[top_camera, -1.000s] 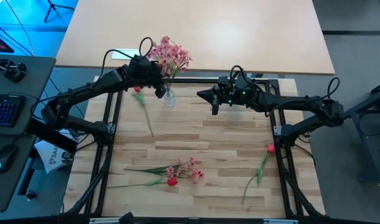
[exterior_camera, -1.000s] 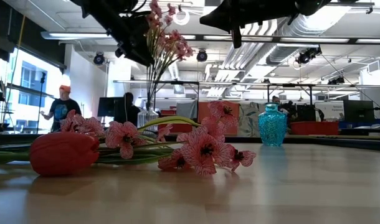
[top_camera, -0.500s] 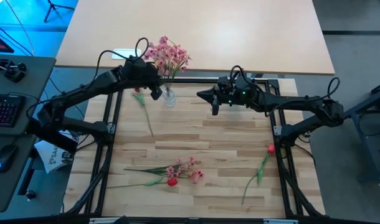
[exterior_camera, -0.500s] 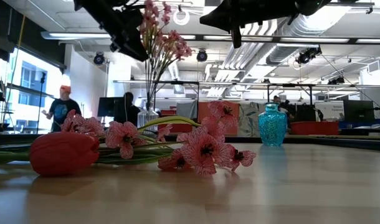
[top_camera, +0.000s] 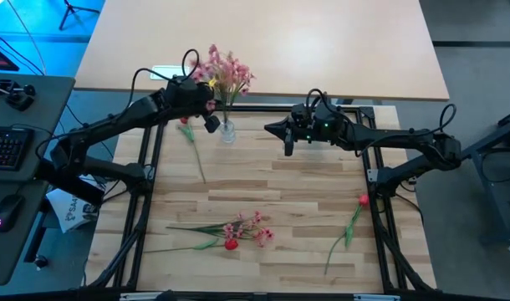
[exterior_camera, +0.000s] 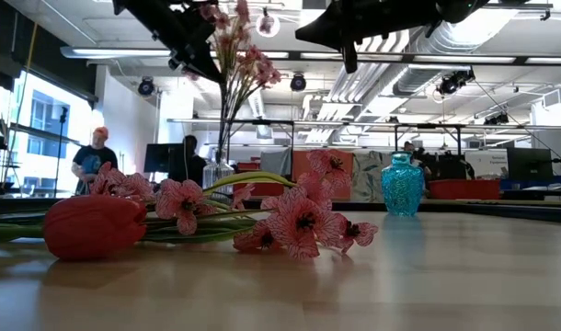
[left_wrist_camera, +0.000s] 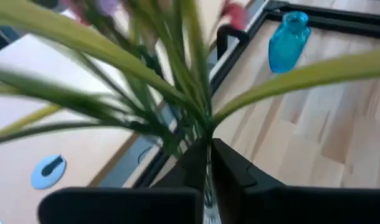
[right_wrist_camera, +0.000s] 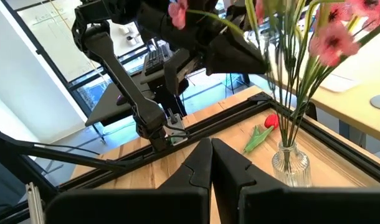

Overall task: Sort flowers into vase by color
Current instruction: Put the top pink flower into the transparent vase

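The left claw [top_camera: 211, 117] is pressed together on the thin green stems of a pink spray [top_camera: 224, 71], pinching them just above the clear glass vase [top_camera: 227, 131]. In the left wrist view its 2 dark fingers [left_wrist_camera: 193, 163] meet around those stems, with long green leaves fanning out past them. The spray stands upright in the vase, its blossoms [exterior_camera: 239, 41] high above the surface [top_camera: 305, 201] at the far left corner. Just beside the vase, toward the left edge, 1 red tulip [top_camera: 188, 134] lies flat, stem pointing toward the near side.

The right claw [top_camera: 287, 138] hangs above the far middle of the surface, right of the vase and apart from it; its fingers [right_wrist_camera: 210, 163] are pressed together on nothing. The blue vase [exterior_camera: 402, 185] stands on the far right side in the low view.

Near the front, a cluster of pink sprays [top_camera: 248, 227] lies flat with a second red tulip [top_camera: 231, 244] touching it. A third red tulip [top_camera: 362, 201] lies near the right edge, well apart from the rest. A person [exterior_camera: 92, 158] stands in the room behind.
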